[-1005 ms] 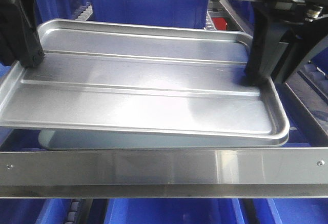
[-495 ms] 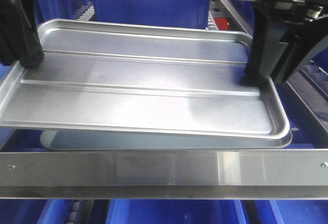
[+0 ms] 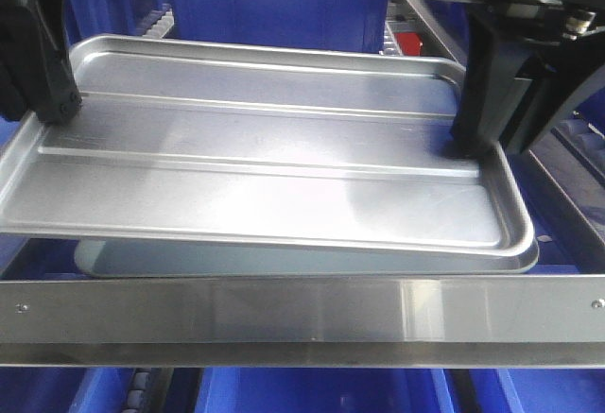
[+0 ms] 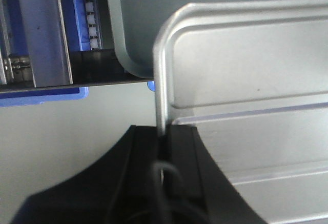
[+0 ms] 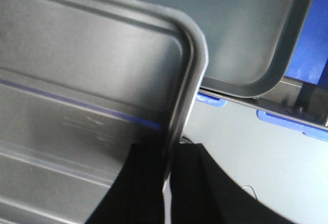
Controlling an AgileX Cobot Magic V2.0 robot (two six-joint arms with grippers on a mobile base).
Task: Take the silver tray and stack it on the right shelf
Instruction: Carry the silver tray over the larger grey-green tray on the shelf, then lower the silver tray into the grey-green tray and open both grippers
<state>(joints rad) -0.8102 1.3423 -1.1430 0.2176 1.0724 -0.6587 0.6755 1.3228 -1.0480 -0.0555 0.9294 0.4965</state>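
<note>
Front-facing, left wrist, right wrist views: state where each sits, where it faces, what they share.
Front-facing: behind both arms, looking forward and down over the right shelf at the silver tray; left fingers and right fingers show.
Left wrist: behind the left fingers, facing the tray's left rim.
Right wrist: behind the right fingers, facing the right rim.
All share the silver tray over the blue-grey tray.

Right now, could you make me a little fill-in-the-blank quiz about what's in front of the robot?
The left end effector and right end effector are each shut on the ____ of the silver tray.
Its floor has ____ long raised ridges.
The blue-grey tray lies ____ it.
The right shelf has a small ____ near each end of its front bar.
Missing words: rim, two, under, screw.
</note>
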